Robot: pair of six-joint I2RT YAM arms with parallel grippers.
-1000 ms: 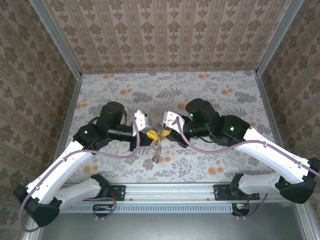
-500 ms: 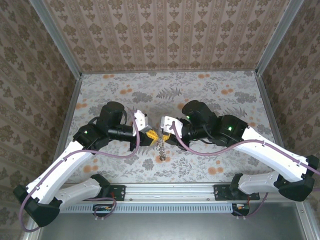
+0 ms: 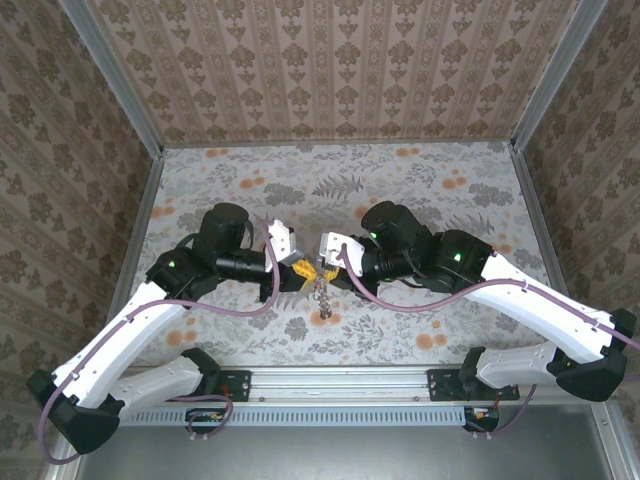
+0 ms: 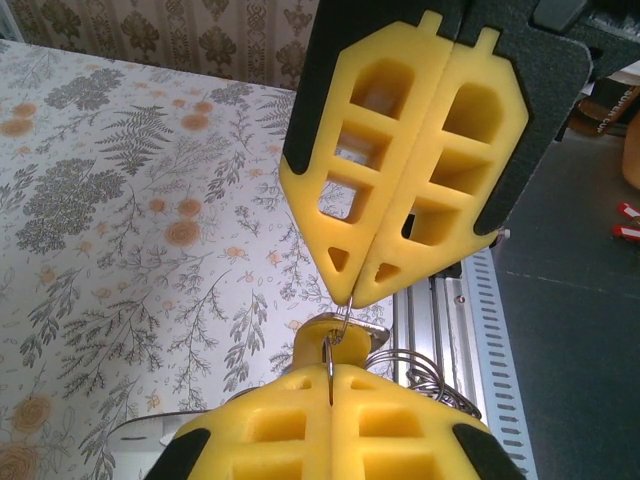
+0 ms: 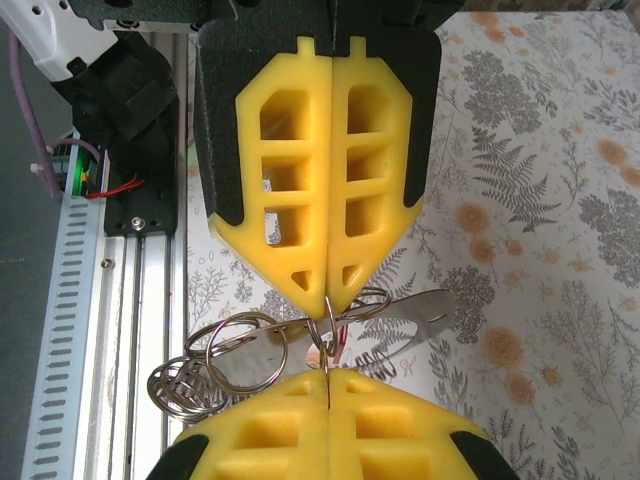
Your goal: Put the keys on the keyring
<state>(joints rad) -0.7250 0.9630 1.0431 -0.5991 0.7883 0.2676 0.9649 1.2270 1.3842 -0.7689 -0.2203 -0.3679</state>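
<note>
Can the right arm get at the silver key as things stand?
Probably not yet. The right fingers are shut on a thin metal ring that the left fingers also pinch, tip to tip. The silver key sits right beside them, but they would have to let go first.

Keyring (image 5: 247,352) of linked silver loops, dangling in mid-air, flat silver key (image 5: 420,312) alongside.
</note>
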